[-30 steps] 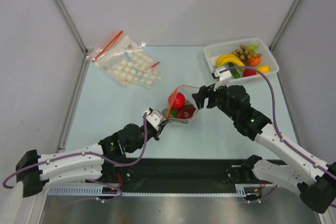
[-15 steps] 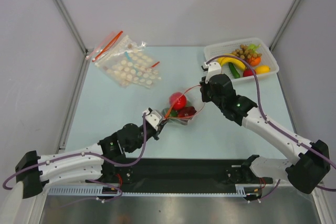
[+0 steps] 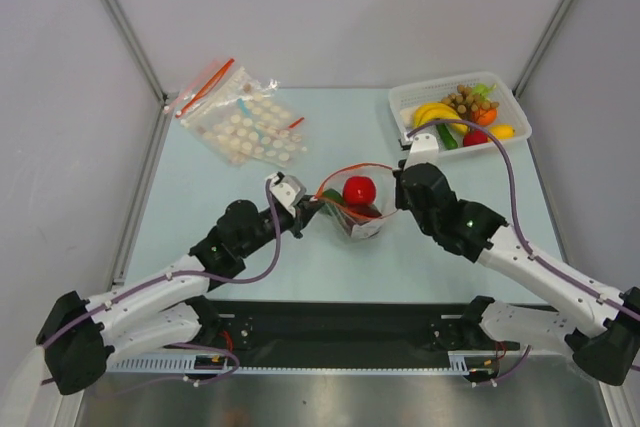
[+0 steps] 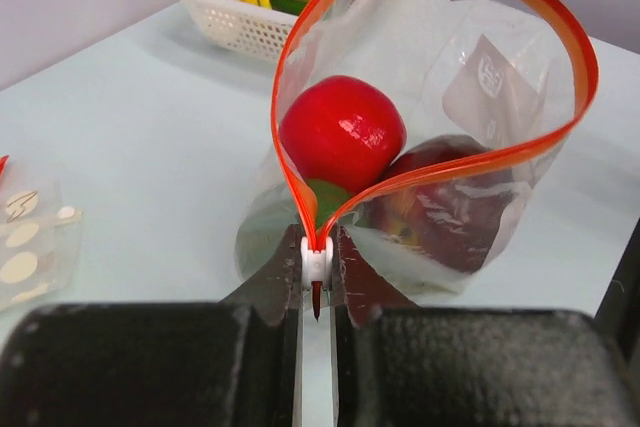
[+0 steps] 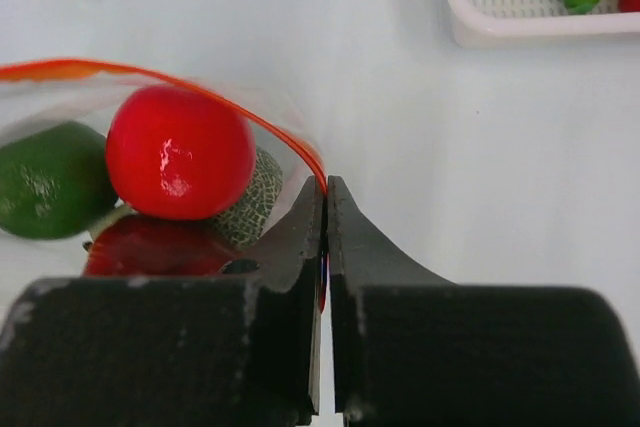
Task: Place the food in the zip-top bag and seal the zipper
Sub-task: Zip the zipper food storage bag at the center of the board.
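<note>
The zip-top bag (image 3: 362, 219) sits in the middle of the table (image 3: 200, 197), between the two arms. The left gripper (image 4: 316, 267) is squeezed tight on one end of the zipper (image 5: 70, 70), and the right gripper (image 5: 326, 209) is squeezed tight on the other end. The mouth is a big round loop, not flat.

What could go wrong? The shiny red fruit (image 4: 340, 132) sits high, close to the mouth, so it could get in the way when the red strip is pressed together. If one arm pulls harder, the thin strip could slip out of its pinch, and the bag could tip and spill.

Inside the bag are the red fruit, a dark red piece (image 4: 450, 197), a green ball (image 5: 50, 179) and a bumpy grey-green ball (image 5: 255, 209). The white basket (image 5: 540, 29) (far back on the right) holds bananas (image 3: 438, 112) and other toy food.
</note>
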Motion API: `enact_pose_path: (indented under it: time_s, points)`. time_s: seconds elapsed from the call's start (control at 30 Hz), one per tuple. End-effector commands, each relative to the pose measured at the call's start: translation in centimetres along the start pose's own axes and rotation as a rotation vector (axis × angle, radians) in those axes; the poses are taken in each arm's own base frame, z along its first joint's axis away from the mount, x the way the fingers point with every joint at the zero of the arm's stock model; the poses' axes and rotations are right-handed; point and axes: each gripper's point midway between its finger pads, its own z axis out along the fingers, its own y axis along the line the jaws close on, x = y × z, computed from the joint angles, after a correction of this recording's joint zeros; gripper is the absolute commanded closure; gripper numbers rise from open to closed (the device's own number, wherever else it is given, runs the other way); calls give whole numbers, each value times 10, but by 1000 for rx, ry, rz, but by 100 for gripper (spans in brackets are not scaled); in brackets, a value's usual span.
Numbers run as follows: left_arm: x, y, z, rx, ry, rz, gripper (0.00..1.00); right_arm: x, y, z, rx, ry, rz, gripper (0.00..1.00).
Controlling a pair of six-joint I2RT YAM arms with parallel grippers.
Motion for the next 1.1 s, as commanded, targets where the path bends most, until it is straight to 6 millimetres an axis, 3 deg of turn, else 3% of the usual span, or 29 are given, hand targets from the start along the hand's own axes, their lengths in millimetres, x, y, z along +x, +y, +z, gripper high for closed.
enact_pose_path:
  time_s: [0.0, 0.1, 0.13, 0.2, 0.23, 0.3, 0.4, 0.43, 0.53, 0.63, 0.77, 0.87, 0.9, 1.07]
  points:
    - [-48, -17, 2, 163, -139, -23, 100, -14, -9, -20, 97, -38, -11, 97]
    - [-47, -19, -1, 188, -134, -4, 100, -9, -2, -37, 82, -40, -64, 86]
    - [-47, -25, -3, 227, -135, 6, 100, -8, -1, -40, 76, -39, -80, 74]
    - [-45, -32, -7, 266, -127, 18, 99, -9, 2, -46, 36, -51, -136, 64]
    - [-41, -33, -8, 279, -114, 39, 97, -10, 6, -47, 5, -59, -148, 54]
    - [-34, -38, -11, 308, -86, 55, 92, -25, 23, -60, -147, -101, -158, 43]
    - [-31, -37, -18, 300, -71, 59, 93, -48, 37, -78, -270, -207, -158, 6]
    - [-32, -36, -20, 293, -78, 57, 93, -53, 38, -81, -284, -231, -163, 0]
    - [-36, -34, -28, 272, -117, 58, 92, -62, 62, -84, -402, -298, -271, 0]
    - [-36, -33, -31, 262, -128, 58, 94, -49, 97, -82, -560, -337, -416, 0]
    - [-30, -34, -31, 268, -106, 53, 97, -60, 112, -86, -624, -454, -485, 0]
    - [-25, -28, -30, 238, -84, 47, 99, -45, 142, -102, -835, -462, -628, 0]
    - [-23, -25, -29, 215, -79, 42, 99, -49, 153, -114, -914, -478, -664, 0]
    - [-21, -23, -31, 207, -75, 45, 100, -39, 173, -105, -980, -450, -802, 5]
